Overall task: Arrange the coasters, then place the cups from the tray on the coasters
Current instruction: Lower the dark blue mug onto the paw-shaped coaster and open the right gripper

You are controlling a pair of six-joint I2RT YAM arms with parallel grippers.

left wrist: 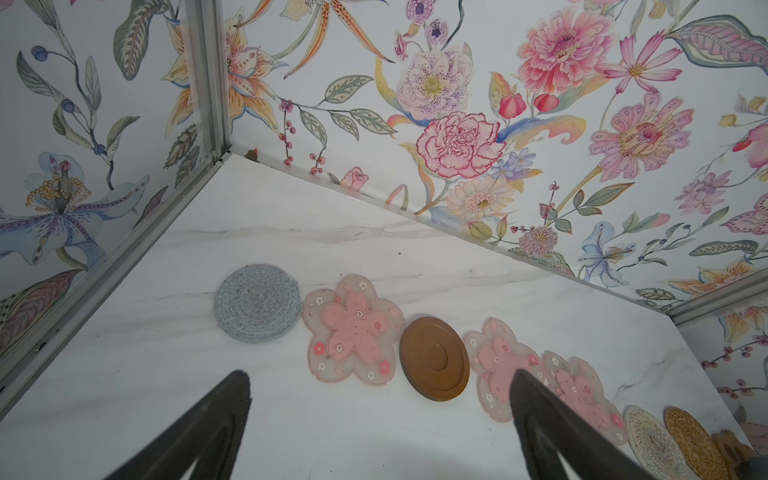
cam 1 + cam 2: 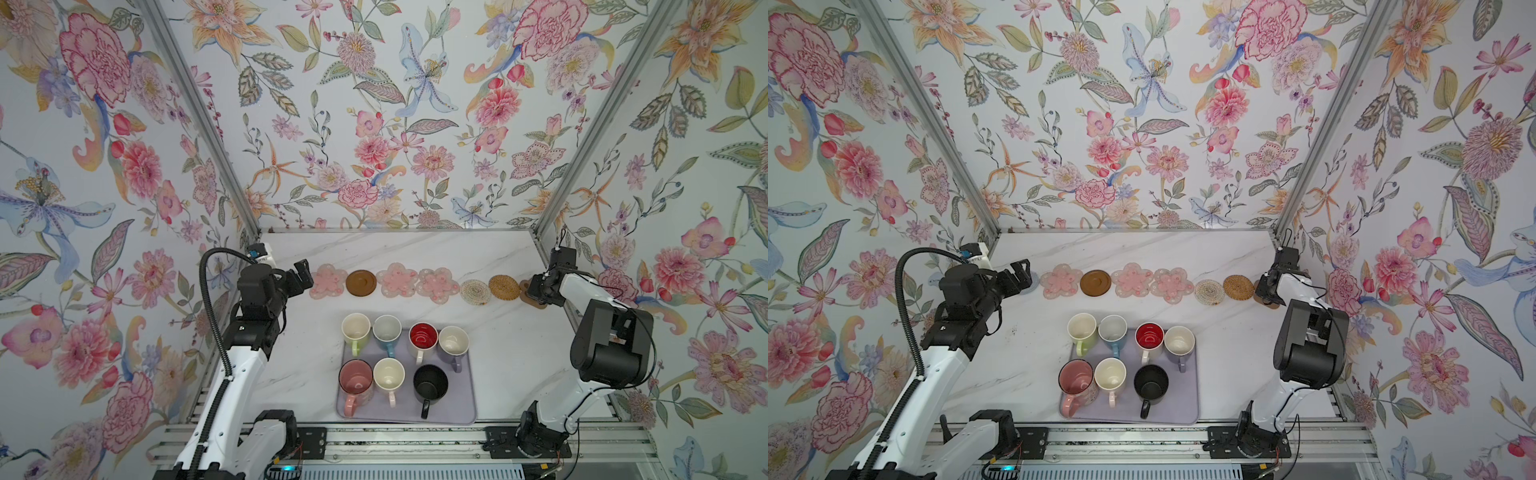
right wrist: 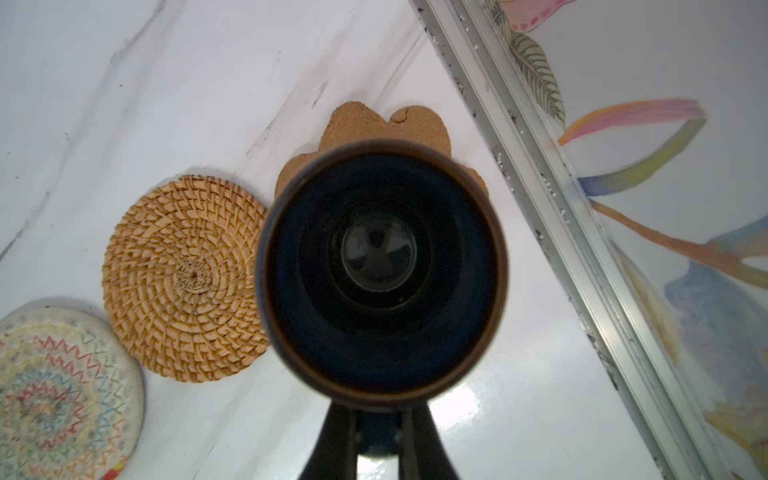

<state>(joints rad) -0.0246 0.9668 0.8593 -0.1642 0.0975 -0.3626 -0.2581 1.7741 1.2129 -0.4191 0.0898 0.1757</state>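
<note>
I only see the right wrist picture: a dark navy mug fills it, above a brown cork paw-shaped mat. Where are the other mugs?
Observer: Seven more handled mugs stand on the flat pale lavender tray.
Visitor: What is the other arm doing?
Observer: The left gripper hangs open and empty near the grey round woven coaster.
Visitor: Any mats beyond the three by my dark navy mug?
Observer: Five: that grey one, three translucent pink flower mats and a brown disc, all bare.
</note>
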